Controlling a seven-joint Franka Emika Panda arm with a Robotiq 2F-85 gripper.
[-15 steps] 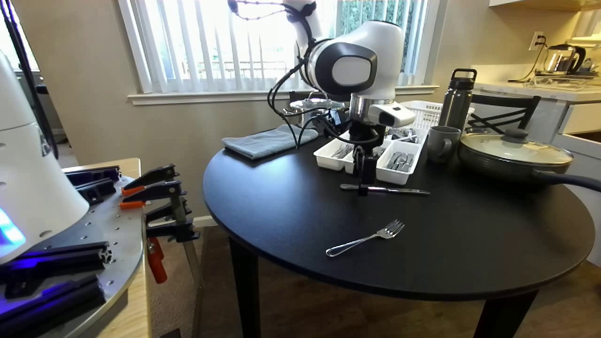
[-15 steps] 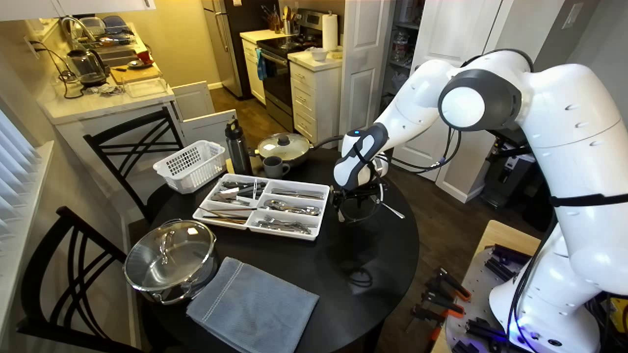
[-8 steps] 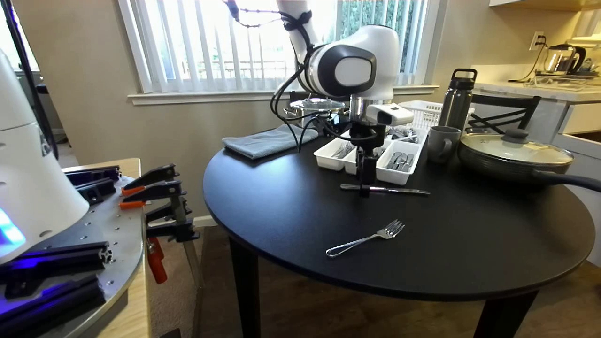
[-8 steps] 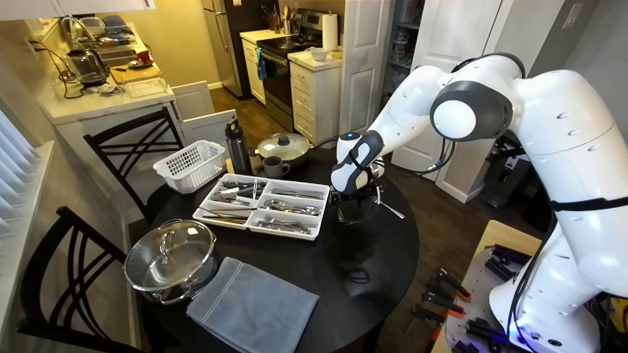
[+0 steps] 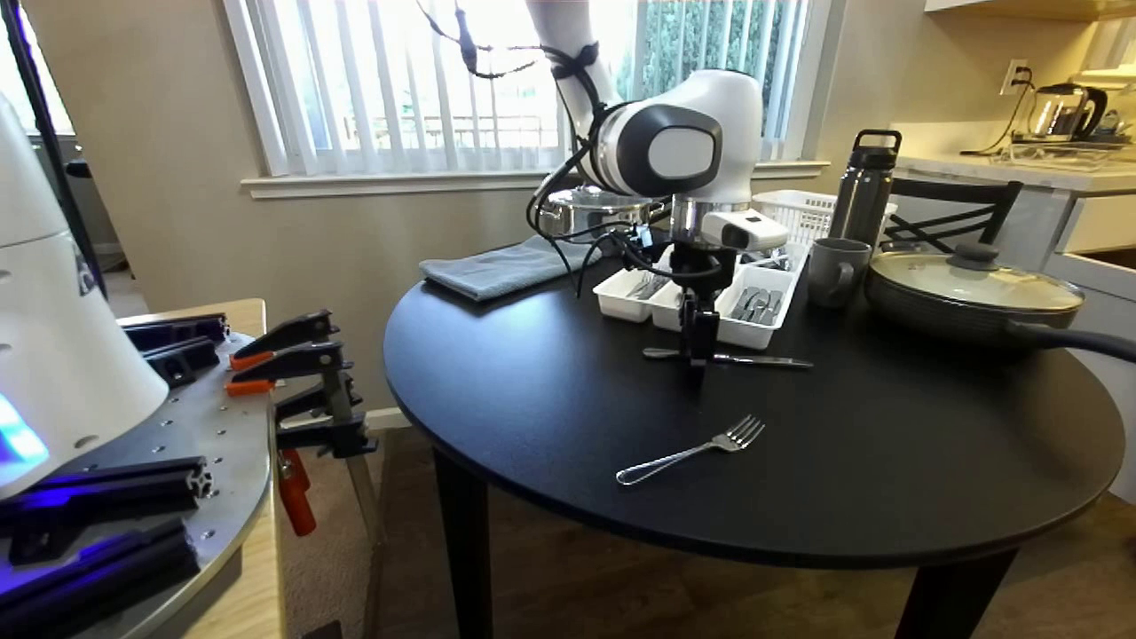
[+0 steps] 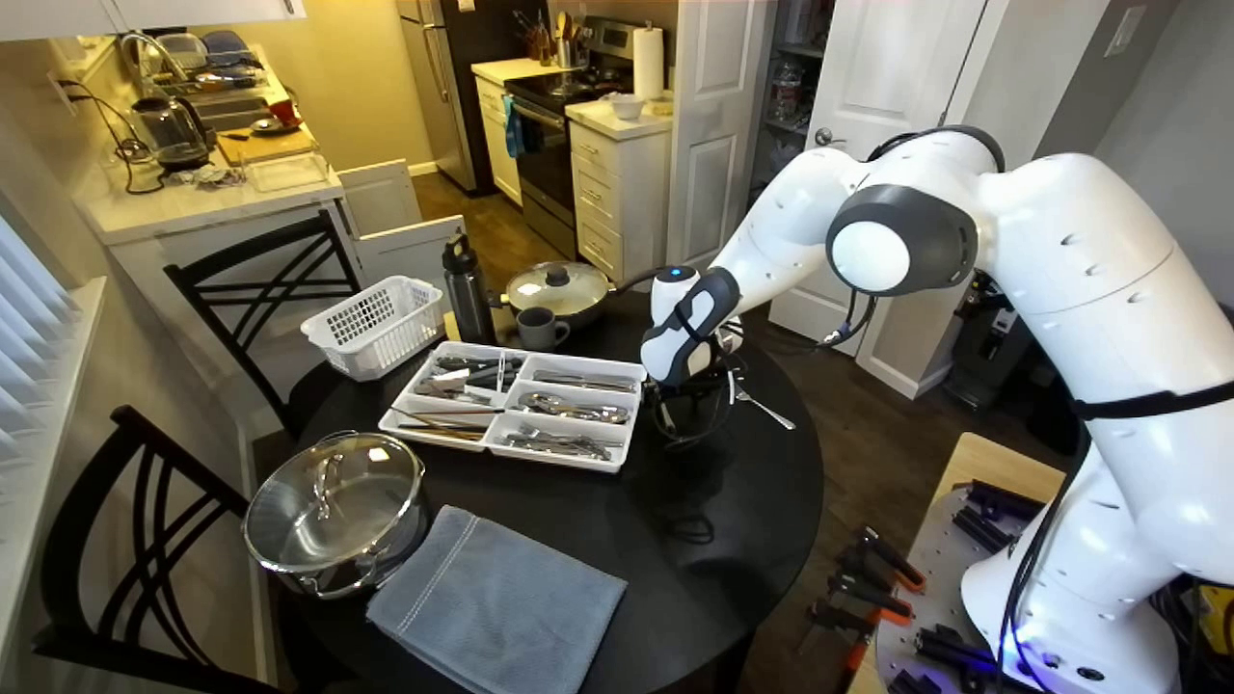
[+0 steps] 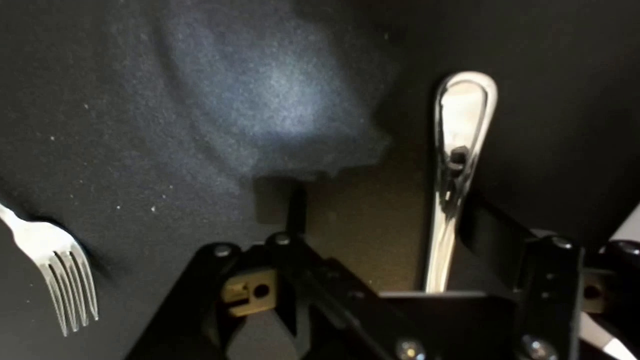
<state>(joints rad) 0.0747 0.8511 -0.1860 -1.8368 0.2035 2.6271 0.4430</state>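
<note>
On the round black surface [image 5: 550, 382], one table knife [image 7: 451, 182], metal, lying flat, its handle between the fingers [image 7: 495, 240]. Fingers: parted, pointing down, one either side of the handle, not clamped; the handle runs closer to the finger at the right of the wrist view, contact there uncertain. Fork [image 5: 723, 441]: metal, one, apart from the knife, nearer the surface's edge in an exterior view. Cutlery tray [image 6: 549, 459]: white, divided, just beside the knife, holding forks [image 6: 554, 443] and spoons [image 6: 554, 402] among other pieces. Mug [image 5: 832, 266]: grey, upright, between the tray and a glass-lidded pan [image 5: 941, 306]. Bottle [image 5: 861, 200]: dark, upright, carrying loop on its cap. Basket [image 6: 395, 337]: white, slatted, beside the bottle. Pot [image 6: 337, 516]: polished metal, glass lid on, in both exterior views. Cloth [image 6: 501, 598]: blue-grey, folded, lying flat, near the pot.
</note>
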